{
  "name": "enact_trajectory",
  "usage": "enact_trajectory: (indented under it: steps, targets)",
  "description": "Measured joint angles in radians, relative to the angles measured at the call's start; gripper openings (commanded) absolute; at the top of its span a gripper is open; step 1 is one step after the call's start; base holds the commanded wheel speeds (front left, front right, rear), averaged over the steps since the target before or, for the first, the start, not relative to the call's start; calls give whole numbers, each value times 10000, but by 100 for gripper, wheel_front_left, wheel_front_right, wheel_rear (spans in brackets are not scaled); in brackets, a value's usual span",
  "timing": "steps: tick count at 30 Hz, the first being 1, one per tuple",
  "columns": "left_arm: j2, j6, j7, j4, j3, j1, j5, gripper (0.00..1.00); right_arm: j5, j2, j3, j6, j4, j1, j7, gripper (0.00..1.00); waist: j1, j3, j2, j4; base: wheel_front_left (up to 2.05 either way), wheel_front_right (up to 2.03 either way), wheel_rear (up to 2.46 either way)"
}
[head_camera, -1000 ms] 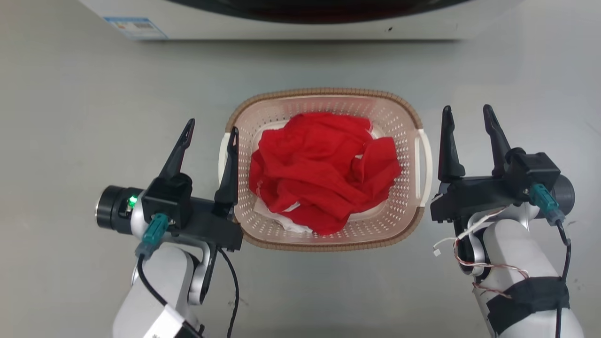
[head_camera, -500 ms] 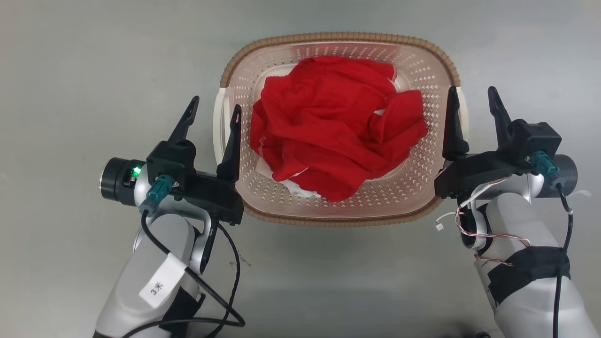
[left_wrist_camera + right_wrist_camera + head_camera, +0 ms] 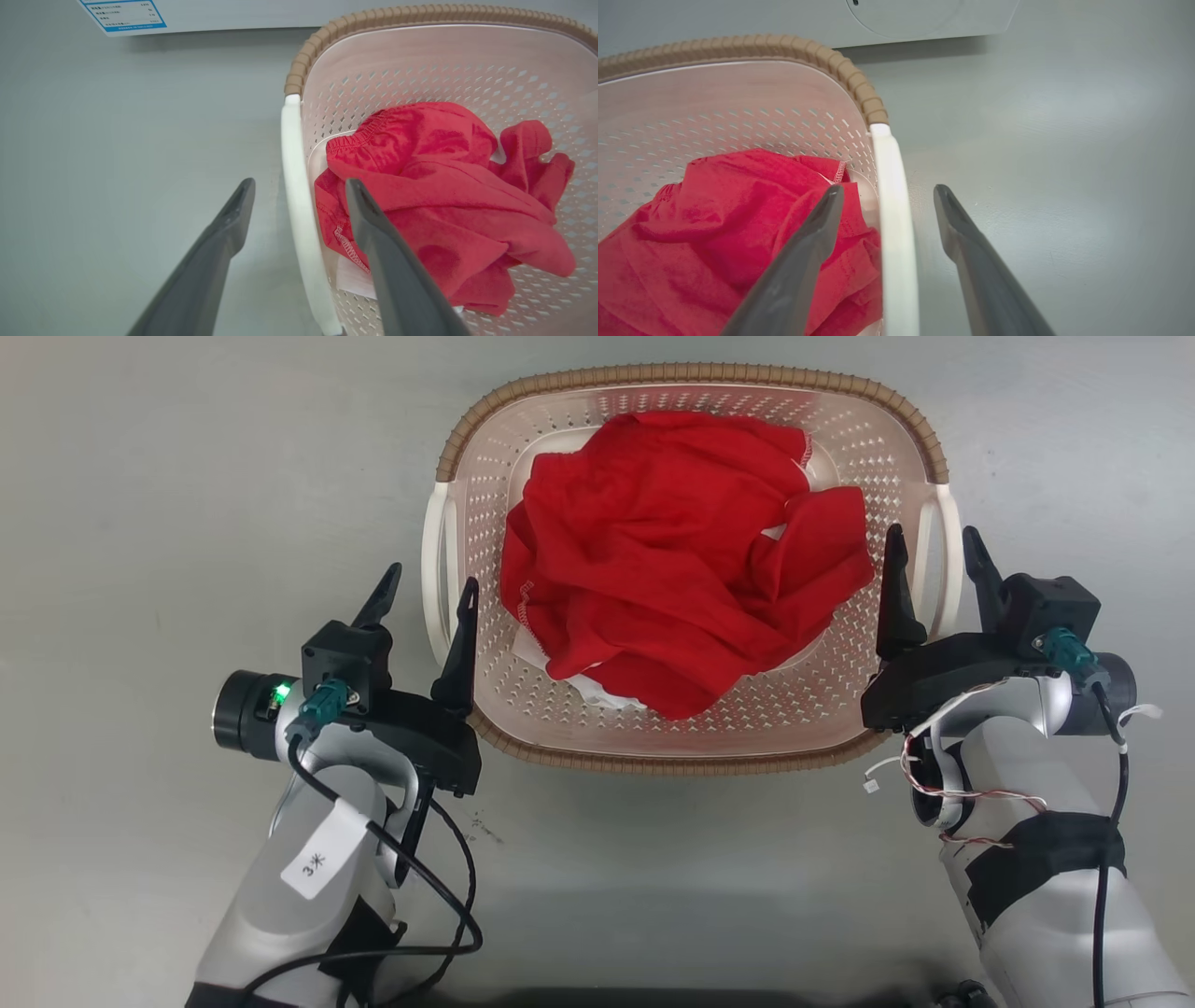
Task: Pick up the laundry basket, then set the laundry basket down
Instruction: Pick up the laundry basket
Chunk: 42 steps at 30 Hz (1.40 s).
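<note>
1. The left forearm (image 3: 308, 887) comes up from the lower left of the head view. Its wrist is bent so the dark fingers point away from the robot along the left side of the laundry basket (image 3: 691, 375).
2. The left end effector (image 3: 431, 577) is spread wide and grips nothing. In the left wrist view it (image 3: 300, 183) straddles the white left handle (image 3: 299, 210), with one finger outside over the floor (image 3: 117, 163) and the other inside the basket wall above the red garment (image 3: 444, 186). Whether either finger touches the handle cannot be told.
3. The right forearm (image 3: 1036, 896) rises from the lower right, wrapped in a black band. Its wrist is turned the same way beside the basket's right side.
4. The right end effector (image 3: 932, 532) is also wide open and holds nothing. In the right wrist view it (image 3: 888, 188) brackets the white right handle (image 3: 892, 210), with the inner finger over the red cloth and the outer one over bare floor. Contact cannot be judged here either.
5. The laundry basket lies between the two arms on the grey floor.
6. It holds the crumpled red garment, with a white cloth (image 3: 597, 689) peeking out beneath.
7. A white appliance (image 3: 924, 18) stands beyond the basket's far rim.
</note>
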Motion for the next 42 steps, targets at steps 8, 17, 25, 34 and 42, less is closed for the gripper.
enact_trajectory:
  steps: [8, 17, 25, 34, 42]
  targets:
    - [-36, -203, 0, 836, -155, -522, -589, 100, 184, -4, 253, 0, 562, -297, 12, 100, 0, 267, 0, 4, 0, 0, 0]
    - [-38, -276, 0, 1417, -880, -750, -1501, 100, 614, -6, 802, -4, 1074, -534, 8, 91, 0, 377, 0, 15, 0, 0, 0]
    - [-25, -267, 0, 1733, -1475, -988, -2155, 2, 865, -48, 1126, -19, 1446, -772, -2, 25, 0, 373, -1, 6, 0, 0, 0]
    - [109, -98, 2, 2157, -2092, -1081, -2744, 0, 1390, -111, 1413, -61, 2011, -843, -17, 0, 0, 121, -1, 15, 0, 0, 0]
    - [111, 4, 2, 2512, -2437, -1081, -3147, 0, 1958, -115, 1862, -92, 2349, -820, -65, 0, 0, -405, -2, 51, 0, 0, 0]
